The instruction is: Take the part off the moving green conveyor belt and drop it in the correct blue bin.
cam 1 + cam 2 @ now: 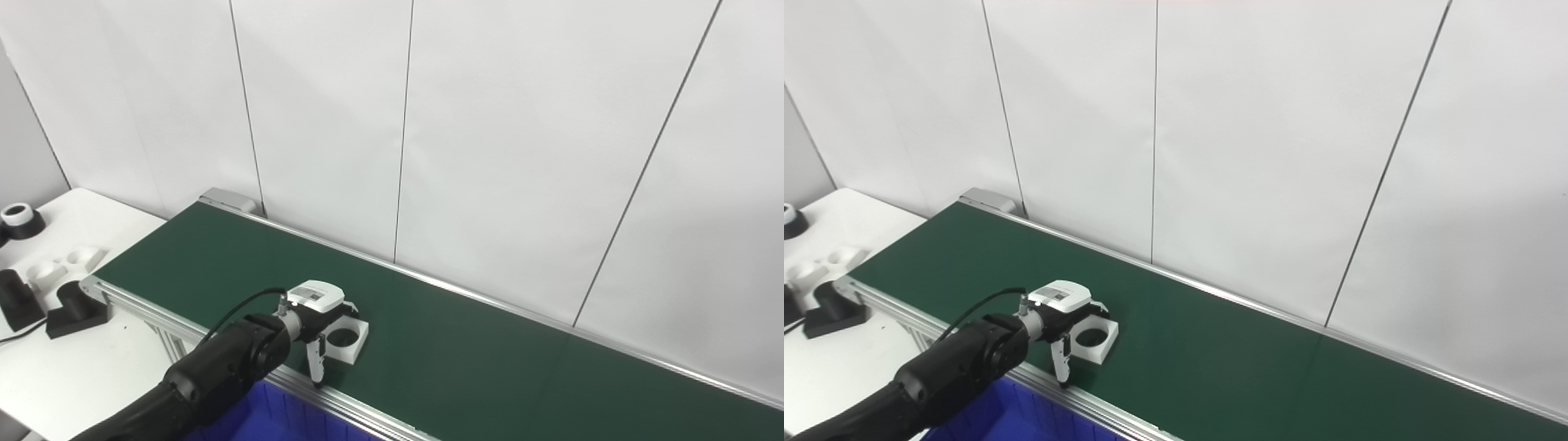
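The left hand [318, 321] reaches over the belt [465, 349], fingers spread around the white part [346, 340]; it does not grip yet. The blue bin [275, 416] is cut off below.

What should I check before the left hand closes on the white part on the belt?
1. Left hand at the white part: ok, it sits over the part's near-left side.
2. Fingers apart for the grasp: ok, one finger points down to the belt, clear of the part.
3. Firm grip made: not yet, the hand is still open.
4. Part lying flat, hole up: ok.
5. Blue bin within reach: ok, just below the belt's near rail.
6. Right hand: cannot tell, out of view.
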Controlling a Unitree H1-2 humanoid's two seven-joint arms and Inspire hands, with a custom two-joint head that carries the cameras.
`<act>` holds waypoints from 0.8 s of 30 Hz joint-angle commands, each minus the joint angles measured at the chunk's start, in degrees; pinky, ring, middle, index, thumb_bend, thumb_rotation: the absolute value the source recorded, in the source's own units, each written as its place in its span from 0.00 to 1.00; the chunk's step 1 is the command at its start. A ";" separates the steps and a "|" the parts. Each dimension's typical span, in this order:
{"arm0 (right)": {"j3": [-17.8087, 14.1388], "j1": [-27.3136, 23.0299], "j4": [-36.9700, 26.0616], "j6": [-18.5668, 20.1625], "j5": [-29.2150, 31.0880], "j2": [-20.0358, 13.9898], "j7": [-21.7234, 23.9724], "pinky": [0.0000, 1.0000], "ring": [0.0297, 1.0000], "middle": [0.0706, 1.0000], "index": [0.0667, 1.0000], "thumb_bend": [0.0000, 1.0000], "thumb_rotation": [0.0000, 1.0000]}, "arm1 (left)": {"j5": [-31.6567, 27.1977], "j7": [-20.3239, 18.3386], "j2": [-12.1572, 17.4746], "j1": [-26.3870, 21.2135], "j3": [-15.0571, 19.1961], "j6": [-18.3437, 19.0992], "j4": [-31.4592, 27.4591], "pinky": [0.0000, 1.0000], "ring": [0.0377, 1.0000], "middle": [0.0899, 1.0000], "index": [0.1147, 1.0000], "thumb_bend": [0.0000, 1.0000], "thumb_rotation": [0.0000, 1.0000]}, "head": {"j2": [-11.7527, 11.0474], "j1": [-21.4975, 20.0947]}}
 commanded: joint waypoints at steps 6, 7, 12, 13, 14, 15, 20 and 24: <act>0.16 -0.04 -2.16 -3.17 -0.34 0.17 -0.86 0.69 0.76 0.80 0.89 0.54 0.66 | 3.13 12.89 -0.91 -1.04 -1.74 -4.98 7.43 0.71 0.68 0.65 0.46 0.54 0.04 | 0.32 -0.16; 0.18 -0.02 -2.18 -3.17 -0.43 0.14 -0.91 0.68 0.76 0.80 0.89 0.54 0.66 | 2.96 13.96 -0.98 -1.16 -1.67 -5.45 7.93 0.68 0.64 0.56 0.42 0.53 0.02 | 0.32 -0.16; 0.33 0.26 -2.36 -3.17 -0.16 -0.02 -1.01 0.68 0.76 0.80 0.89 0.53 0.65 | 1.95 15.34 -0.82 -1.68 -1.34 -6.46 8.08 0.63 0.56 0.47 0.40 0.52 0.00 | 0.11 -0.31; 0.34 0.28 -2.35 -3.17 -0.19 -0.04 -1.07 0.68 0.76 0.80 0.89 0.54 0.65 | 1.81 15.37 -0.77 -1.70 -1.33 -6.54 7.96 0.62 0.55 0.47 0.40 0.52 0.00 | 0.11 -0.31; 0.33 0.30 -2.37 -3.17 -0.21 -0.03 -1.07 0.68 0.76 0.80 0.89 0.54 0.65 | 1.67 15.05 -0.75 -1.72 -1.29 -6.35 7.68 0.61 0.55 0.47 0.40 0.52 0.00 | 0.55 -0.38; 0.31 0.32 -2.39 -3.17 -0.22 -0.02 -1.05 0.69 0.76 0.81 0.89 0.54 0.65 | 1.58 14.81 -0.74 -1.74 -1.27 -6.19 7.49 0.61 0.55 0.46 0.40 0.52 0.00 | 0.55 -0.38; 0.30 0.58 -2.81 -3.17 0.25 -0.11 -0.79 0.69 0.76 0.80 0.89 0.54 0.65 | 0.77 13.35 -0.53 -1.33 -0.89 -6.13 5.90 0.62 0.54 0.46 0.41 0.52 0.00 | 0.86 -0.78; 0.09 0.71 -3.14 -3.17 0.64 -0.11 -0.43 0.69 0.76 0.81 0.89 0.55 0.65 | 0.28 12.60 -0.62 -0.87 -0.54 -5.91 4.51 0.62 0.54 0.45 0.42 0.52 0.00 | 1.06 -0.75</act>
